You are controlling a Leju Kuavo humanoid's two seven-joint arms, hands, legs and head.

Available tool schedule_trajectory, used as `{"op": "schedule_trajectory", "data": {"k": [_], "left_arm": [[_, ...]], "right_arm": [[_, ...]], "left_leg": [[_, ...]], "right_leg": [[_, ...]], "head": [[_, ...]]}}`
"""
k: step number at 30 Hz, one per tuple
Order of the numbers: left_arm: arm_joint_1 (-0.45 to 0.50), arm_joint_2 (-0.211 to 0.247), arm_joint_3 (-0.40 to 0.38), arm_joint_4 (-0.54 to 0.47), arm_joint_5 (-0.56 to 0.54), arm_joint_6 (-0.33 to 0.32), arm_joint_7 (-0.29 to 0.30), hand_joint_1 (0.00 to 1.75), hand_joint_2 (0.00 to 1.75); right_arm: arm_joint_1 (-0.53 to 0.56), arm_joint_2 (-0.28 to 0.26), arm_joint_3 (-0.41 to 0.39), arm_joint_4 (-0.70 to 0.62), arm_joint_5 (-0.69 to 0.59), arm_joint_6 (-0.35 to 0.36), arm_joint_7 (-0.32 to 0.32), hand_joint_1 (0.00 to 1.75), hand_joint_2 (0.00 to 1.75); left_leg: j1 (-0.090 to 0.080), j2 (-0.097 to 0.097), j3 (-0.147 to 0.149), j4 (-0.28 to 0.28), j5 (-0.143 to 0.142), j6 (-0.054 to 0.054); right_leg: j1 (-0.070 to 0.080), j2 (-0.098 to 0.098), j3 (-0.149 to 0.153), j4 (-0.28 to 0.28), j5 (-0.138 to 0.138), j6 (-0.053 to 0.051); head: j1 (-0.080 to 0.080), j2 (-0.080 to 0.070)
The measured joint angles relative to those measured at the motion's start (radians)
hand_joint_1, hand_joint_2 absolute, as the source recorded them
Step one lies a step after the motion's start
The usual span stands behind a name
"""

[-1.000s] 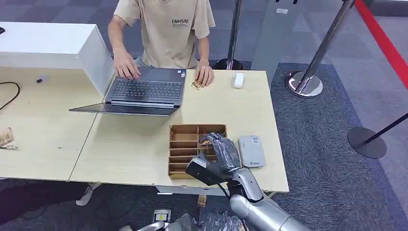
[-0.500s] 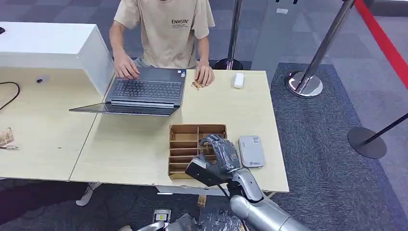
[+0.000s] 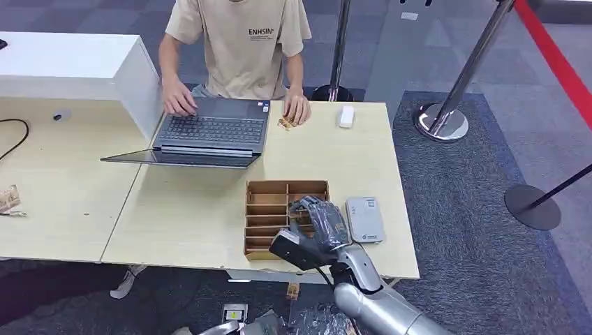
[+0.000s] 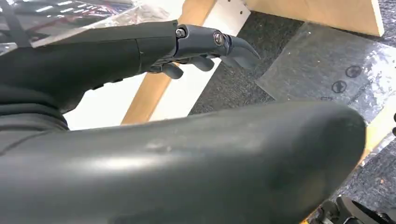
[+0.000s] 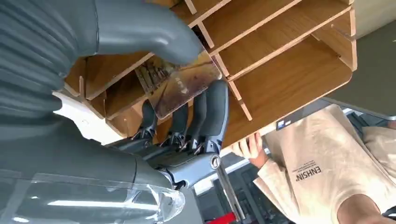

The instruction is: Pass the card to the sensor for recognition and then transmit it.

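One card [image 5: 180,86] is pinched between the right hand's [image 3: 317,222] thumb and fingers [image 5: 208,114], held over the compartments of the wooden organizer [image 3: 269,209] on the counter [image 3: 195,209]. Just beside the organizer lies the white sensor [image 3: 365,219], apart from the hand. Under the counter's edge hangs the left hand [image 4: 140,51], its fingers loosely extended and holding nothing.

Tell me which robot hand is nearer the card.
Right. The right hand pinches the card over the wooden tray; the left hand hangs below the table's edge, apart from it.
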Motion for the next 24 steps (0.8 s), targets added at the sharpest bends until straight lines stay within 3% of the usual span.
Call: {"op": "schedule_trajectory", "data": {"k": [7,24], "left_arm": [[0.000,0.001,0.000,0.000,-0.001,0.000,-0.002,0.00,0.00],[-0.002,0.002,-0.022,0.000,-0.014,0.001,-0.012,0.00,0.00]], "right_arm": [[-0.005,0.000,0.000,0.000,-0.004,0.005,-0.003,1.75,1.75],[-0.004,-0.003,0.004,0.001,-0.018,-0.008,-0.024,1.75,1.75]], "left_leg": [[0.000,0.000,0.000,0.000,0.000,0.000],[0.000,0.000,0.000,0.000,0.000,0.000]], "right_leg": [[0.000,0.000,0.000,0.000,0.000,0.000],[0.000,0.000,0.000,0.000,0.000,0.000]], "head": [[0.000,0.000],[0.000,0.000]]}}
